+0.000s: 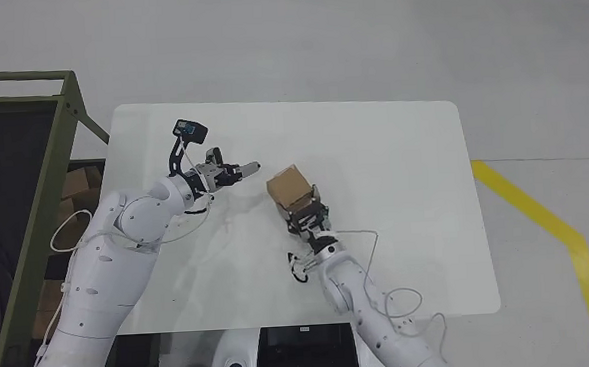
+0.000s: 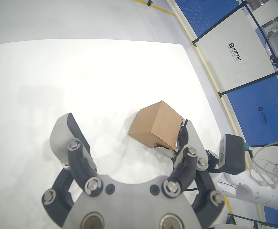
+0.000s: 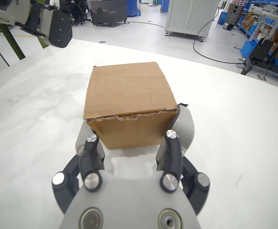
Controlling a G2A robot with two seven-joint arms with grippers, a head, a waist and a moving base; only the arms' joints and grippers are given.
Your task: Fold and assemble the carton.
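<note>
A small brown carton [image 1: 291,186] stands closed near the middle of the white table [image 1: 393,158], and looks tilted in the left wrist view. My right gripper [image 3: 134,130] is shut on the carton [image 3: 128,95], one finger on each side of its near face, where a ragged flap edge runs along the top. My left gripper [image 1: 246,170] hangs open just to the carton's left, a short gap away, with nothing between its fingers. From the left wrist, the carton [image 2: 155,126] lies beyond the open left gripper [image 2: 128,120], close to one fingertip [image 2: 188,128].
A green metal frame [image 1: 65,100] holding flat cardboard pieces stands off the table's left edge. A yellow floor line [image 1: 536,211] runs to the right. Bare table surface spreads to the right and rear of the carton.
</note>
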